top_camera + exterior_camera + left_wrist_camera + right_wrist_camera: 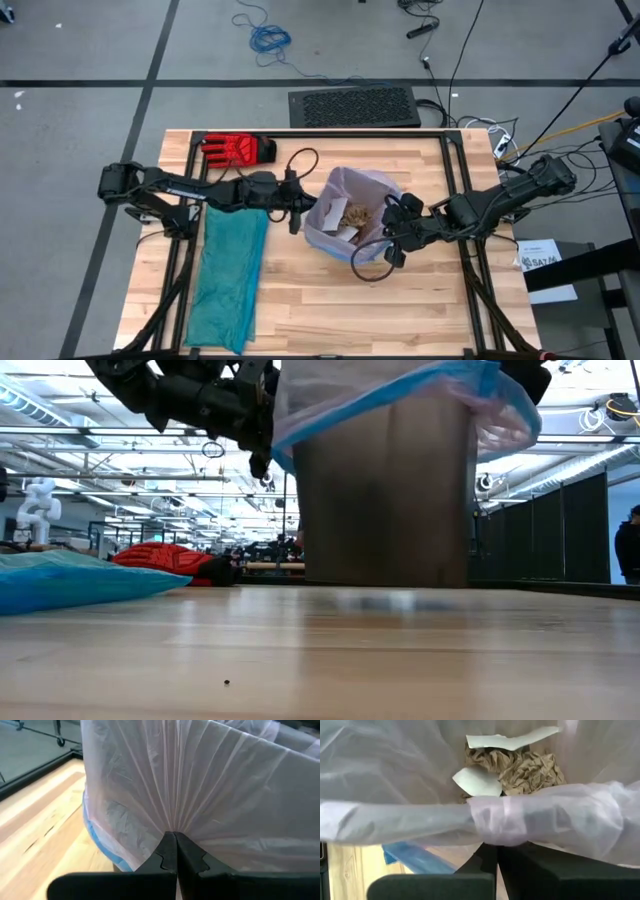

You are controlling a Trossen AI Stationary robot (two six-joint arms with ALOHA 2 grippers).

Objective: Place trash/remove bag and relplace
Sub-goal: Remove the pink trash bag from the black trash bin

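Trash inside bag

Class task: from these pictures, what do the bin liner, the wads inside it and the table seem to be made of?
Liner: thin translucent plastic, probably; it pleats finely where gathered.
Wads: brown paper, matte and crumpled.
Table: wood, apparently; pale planks with grain and a slight sheen.

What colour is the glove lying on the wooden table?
Red with black markings; the high view shows it best.

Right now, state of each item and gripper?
Bag: mouth open, on the bin, pinched on both sides.
Trash: inside the bag.
Left gripper: shut on the bag.
Right gripper: shut on the bag's rim.
Red glove: flat on the table.
Teal bag: flat, unused.
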